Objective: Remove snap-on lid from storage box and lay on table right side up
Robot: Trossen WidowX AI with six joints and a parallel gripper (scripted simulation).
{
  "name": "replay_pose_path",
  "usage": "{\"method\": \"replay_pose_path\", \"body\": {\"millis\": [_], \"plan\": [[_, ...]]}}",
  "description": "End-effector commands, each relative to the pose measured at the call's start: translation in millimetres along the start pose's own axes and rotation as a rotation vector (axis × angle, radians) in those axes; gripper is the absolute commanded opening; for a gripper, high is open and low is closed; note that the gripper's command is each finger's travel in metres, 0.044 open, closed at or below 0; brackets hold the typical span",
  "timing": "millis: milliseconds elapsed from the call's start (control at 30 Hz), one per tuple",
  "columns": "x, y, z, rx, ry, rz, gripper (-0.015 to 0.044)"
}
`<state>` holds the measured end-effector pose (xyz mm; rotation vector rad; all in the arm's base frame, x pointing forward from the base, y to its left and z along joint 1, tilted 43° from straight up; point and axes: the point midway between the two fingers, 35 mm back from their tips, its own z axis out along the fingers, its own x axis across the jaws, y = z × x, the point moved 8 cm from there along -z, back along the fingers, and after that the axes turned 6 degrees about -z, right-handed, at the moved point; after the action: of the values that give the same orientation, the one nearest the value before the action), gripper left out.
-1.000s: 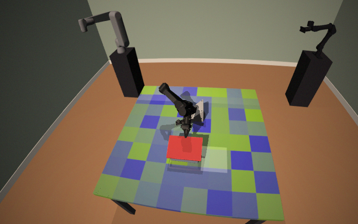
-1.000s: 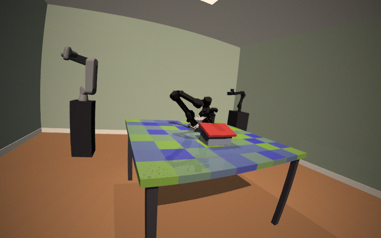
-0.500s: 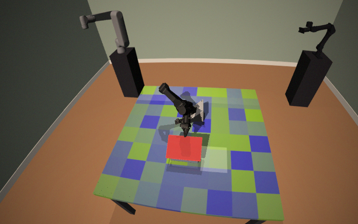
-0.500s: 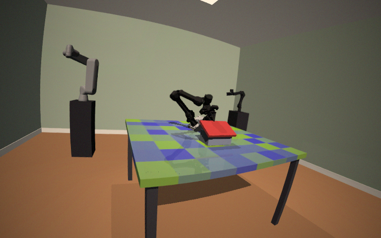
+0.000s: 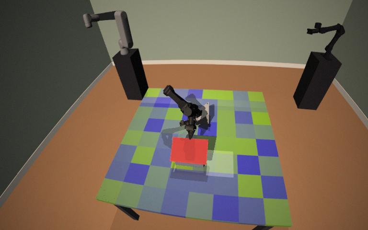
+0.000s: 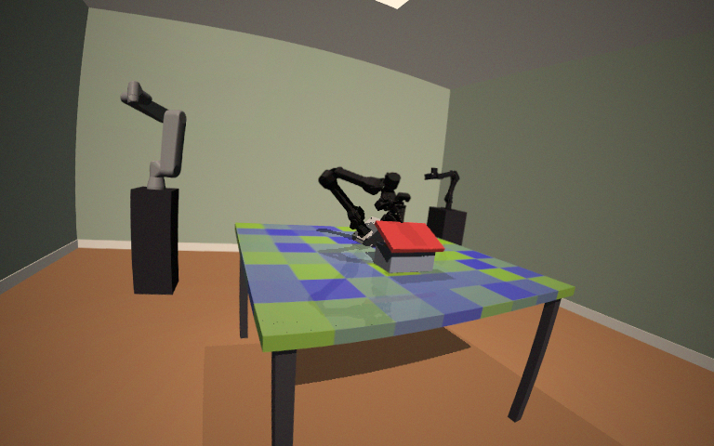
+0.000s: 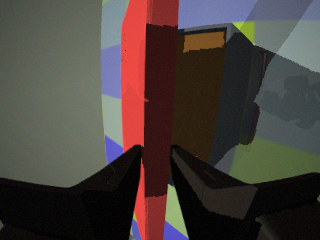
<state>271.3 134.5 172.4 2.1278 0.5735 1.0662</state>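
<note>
The red lid (image 5: pixel 189 150) (image 6: pixel 407 236) (image 7: pixel 132 75) is tilted over the grey box (image 6: pixel 413 264) (image 7: pixel 237 75). Its edge on my side is raised, and its far edge is low, at or very near the box's far rim. The box stands on the table, and part of its brownish inside shows beneath the lid in the wrist view. My gripper (image 5: pixel 190 137) (image 7: pixel 155 151) is shut on the lid's raised edge, with one finger on each side of it. The fingertips are hard to make out in the exterior view.
A pale rectangular patch (image 5: pixel 224 164) lies on the checkered table (image 5: pixel 247 146) just right of the box. My arm's base and a pale plate (image 5: pixel 206 115) are behind the box. A grey arm (image 5: pixel 124 29) and a black arm (image 5: pixel 333 40) stand on pedestals beyond the table.
</note>
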Motion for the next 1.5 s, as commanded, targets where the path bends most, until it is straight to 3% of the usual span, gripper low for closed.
{"method": "replay_pose_path", "body": {"millis": [0, 1467], "plan": [[9, 0, -6, 0.001, 0.014, 0.010, 0.0000], [52, 5, -44, 0.003, 0.013, 0.010, 0.0000]]}}
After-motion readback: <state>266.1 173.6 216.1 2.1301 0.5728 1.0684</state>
